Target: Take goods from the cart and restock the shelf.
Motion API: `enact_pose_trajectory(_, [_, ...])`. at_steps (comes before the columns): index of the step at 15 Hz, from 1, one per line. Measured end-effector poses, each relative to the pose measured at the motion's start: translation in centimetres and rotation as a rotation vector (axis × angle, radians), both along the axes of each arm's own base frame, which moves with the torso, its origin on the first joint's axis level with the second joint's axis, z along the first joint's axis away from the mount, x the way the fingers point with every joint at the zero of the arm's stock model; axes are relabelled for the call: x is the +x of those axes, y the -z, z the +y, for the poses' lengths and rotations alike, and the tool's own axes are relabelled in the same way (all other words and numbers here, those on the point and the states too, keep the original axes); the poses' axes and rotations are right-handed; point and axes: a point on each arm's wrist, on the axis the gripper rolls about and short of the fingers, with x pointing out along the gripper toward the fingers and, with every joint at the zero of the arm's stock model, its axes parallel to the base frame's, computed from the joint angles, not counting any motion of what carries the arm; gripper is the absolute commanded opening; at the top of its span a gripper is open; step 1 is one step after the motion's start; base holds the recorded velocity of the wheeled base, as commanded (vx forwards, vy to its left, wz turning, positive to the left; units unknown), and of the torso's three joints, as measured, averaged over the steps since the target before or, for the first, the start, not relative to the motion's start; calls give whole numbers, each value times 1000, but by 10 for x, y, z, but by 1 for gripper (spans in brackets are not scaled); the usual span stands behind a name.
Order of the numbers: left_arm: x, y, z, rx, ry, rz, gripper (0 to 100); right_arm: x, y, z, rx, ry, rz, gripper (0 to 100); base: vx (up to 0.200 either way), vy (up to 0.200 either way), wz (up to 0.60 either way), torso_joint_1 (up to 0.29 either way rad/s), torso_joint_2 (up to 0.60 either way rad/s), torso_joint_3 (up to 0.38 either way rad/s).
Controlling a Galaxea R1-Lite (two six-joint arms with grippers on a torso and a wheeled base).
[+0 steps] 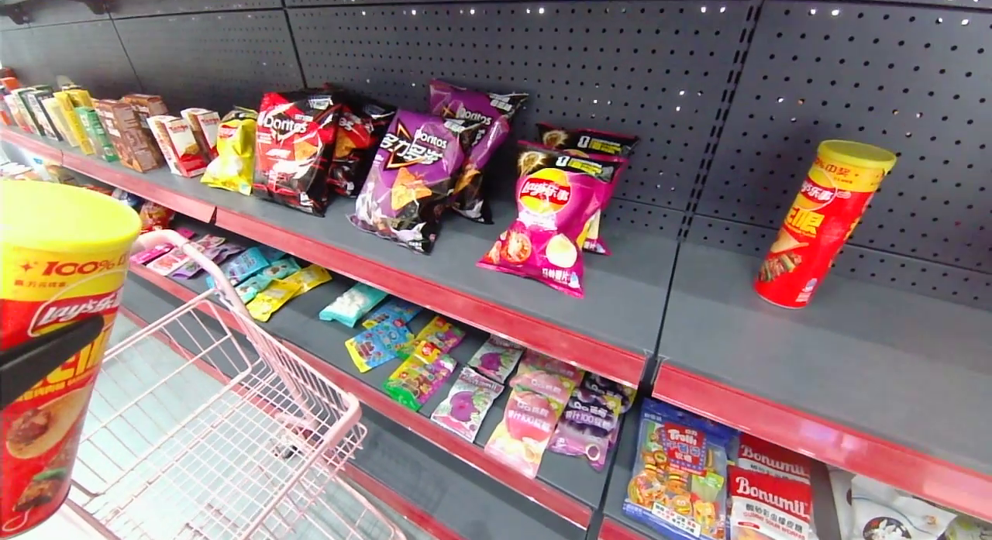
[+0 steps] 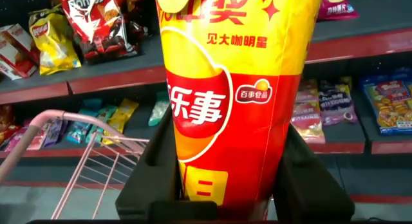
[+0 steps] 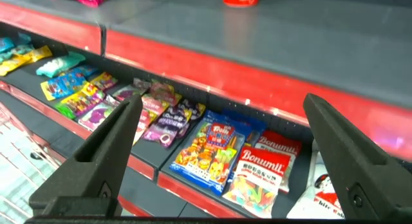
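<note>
— where the left gripper (image 2: 228, 182) stands at the near left of the head view, what does it hold?
— a chip canister (image 2: 225, 89), red and yellow with a yellow lid. the black fingers (image 2: 151, 169) press its middle from both sides. it is held upright in the air over the near side of the pink wire cart (image 1: 232, 416), well apart from the shelf (image 1: 775, 354).
— and the right gripper (image 3: 222, 159)?
— its two fingers are spread wide with nothing between them. it faces the red front edge of the shelf and the packets on the tier below.
— what stands on the upper tier?
— a second canister (image 1: 821, 222) of the same kind, on its base at the right, near the perforated back panel (image 1: 852, 75). to its left, past the joint in the shelf, come a pink chip bag (image 1: 542, 230), a purple chip bag (image 1: 407, 180) and a red-and-black chip bag (image 1: 294, 149), each propped against further bags behind. farther left are a yellow bag (image 1: 232, 156) and a row of small boxes (image 1: 124, 129).
— and the lower tier?
— flat sweet packets (image 1: 418, 369) lie in rows. at the right a blue gummy pack (image 1: 678, 470) lies just beside red-and-white packs (image 1: 771, 493).
</note>
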Motion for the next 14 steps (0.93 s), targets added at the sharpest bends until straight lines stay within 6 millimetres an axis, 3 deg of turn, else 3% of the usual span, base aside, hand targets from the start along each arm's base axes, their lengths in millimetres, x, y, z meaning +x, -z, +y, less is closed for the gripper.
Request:
enact_pose_trajectory(8, [2, 1, 0, 3, 4, 8, 0, 0, 0, 0, 0, 0, 0, 100, 0, 0, 0, 173, -370, -196])
enact_pose_trajectory(14, [5, 7, -1, -1, 11, 39, 0, 0, 0, 0, 0, 1, 0, 100, 0, 0, 0, 20, -39, -20])
